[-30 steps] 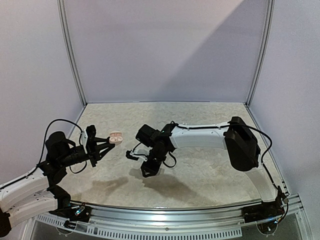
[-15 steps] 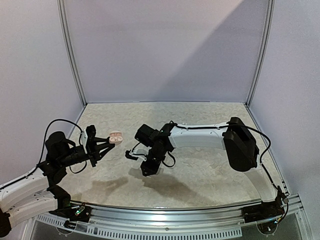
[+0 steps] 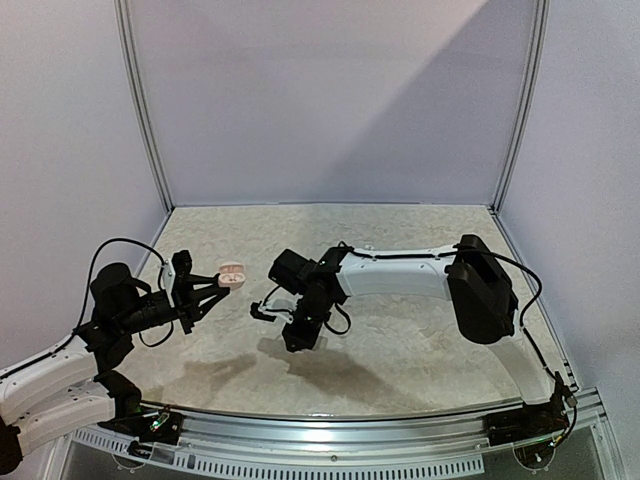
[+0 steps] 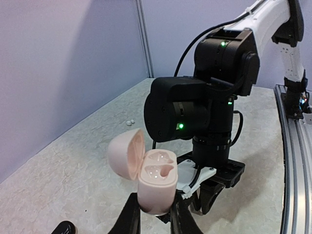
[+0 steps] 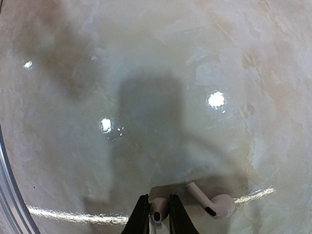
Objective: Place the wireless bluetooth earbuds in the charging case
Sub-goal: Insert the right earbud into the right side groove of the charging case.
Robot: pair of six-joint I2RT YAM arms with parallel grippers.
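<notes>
Clearly white stemmed earbuds (image 5: 215,204), pink case (image 4: 156,184) open

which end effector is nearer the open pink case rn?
Left. The left end effector grips the pink charging case by its base, lid open. The right end effector is apart from it, down at the table, fingers closed around a white earbud.

Bright overhead light — glare spots, soft shadows on glossy table (image 5: 234,53)
</notes>
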